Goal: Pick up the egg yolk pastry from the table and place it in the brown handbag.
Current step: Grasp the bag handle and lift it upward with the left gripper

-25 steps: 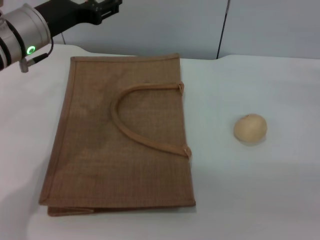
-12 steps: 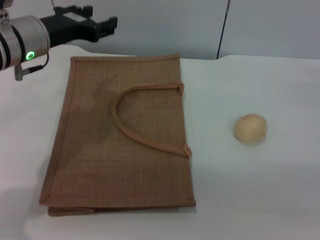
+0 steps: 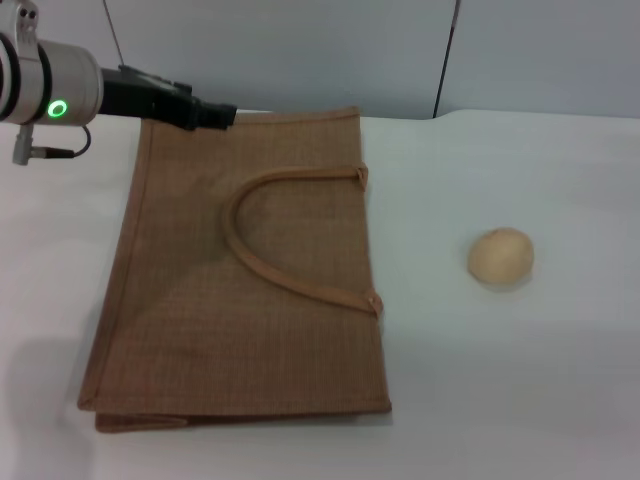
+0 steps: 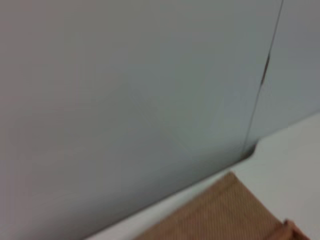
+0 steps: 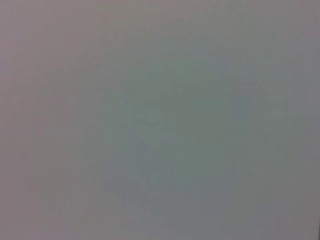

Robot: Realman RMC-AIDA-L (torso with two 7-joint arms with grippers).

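The brown handbag (image 3: 240, 270) lies flat on the table (image 3: 520, 380), toward its left side, top edge near the far edge. The egg yolk pastry (image 3: 500, 256) sits alone right of it, well apart. The left gripper (image 3: 205, 113) hovers over the bag's far-left corner; whether its fingers are parted cannot be told. The right gripper is unseen.

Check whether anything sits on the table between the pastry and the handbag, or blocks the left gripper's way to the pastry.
Nothing visible stands between the egg yolk pastry and the brown handbag; only bare table separates them. The left gripper hangs over the bag's far edge, so the flat bag lies beneath its route to the pastry. The right gripper is out of view.
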